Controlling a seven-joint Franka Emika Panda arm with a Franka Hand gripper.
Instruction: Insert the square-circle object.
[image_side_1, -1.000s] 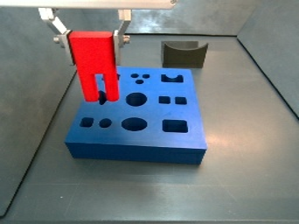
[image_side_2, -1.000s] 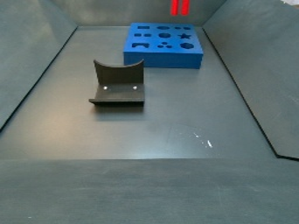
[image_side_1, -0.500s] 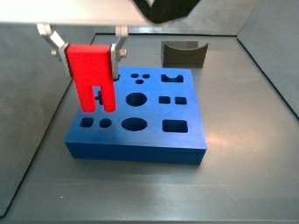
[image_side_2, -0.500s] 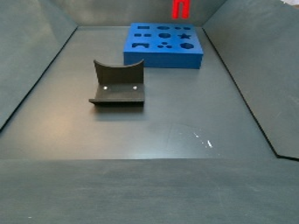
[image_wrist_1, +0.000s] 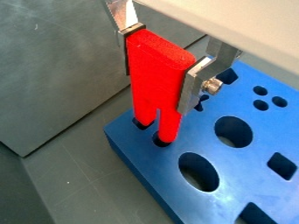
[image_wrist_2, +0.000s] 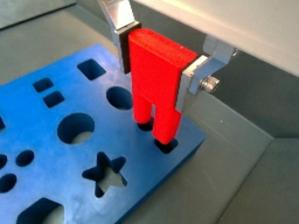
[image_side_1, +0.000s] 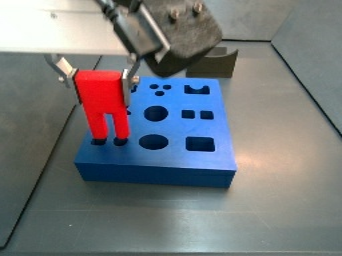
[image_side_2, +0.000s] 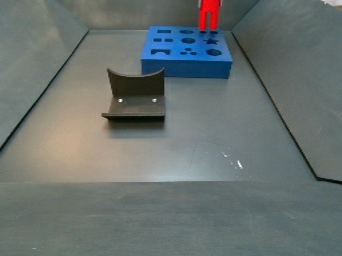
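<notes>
The square-circle object (image_wrist_1: 158, 79) is a bright red piece with two prongs, held upright. My gripper (image_wrist_1: 163, 68) is shut on its flat body, one silver finger on each narrow side. It shows the same way in both wrist views (image_wrist_2: 158, 79). The prong tips are just above two small holes at a corner of the blue board (image_wrist_1: 239, 162), which also shows in a wrist view (image_wrist_2: 30, 114). In a side view the red piece (image_side_1: 100, 95) stands at the near left corner of the board (image_side_1: 154, 163) under the gripper (image_side_1: 96, 75). In a side view the piece (image_side_2: 209, 12) is over the board's far right.
The board has several other shaped holes: circles, squares and a star. The dark fixture (image_side_1: 211, 60) stands behind the board in a side view and in front of it on the grey floor (image_side_2: 134, 95) in a side view. Grey walls surround the floor.
The gripper has come down and shifted a little left with the red piece. Its prongs, which hung above the board, now hang just above the holes at the corner.
</notes>
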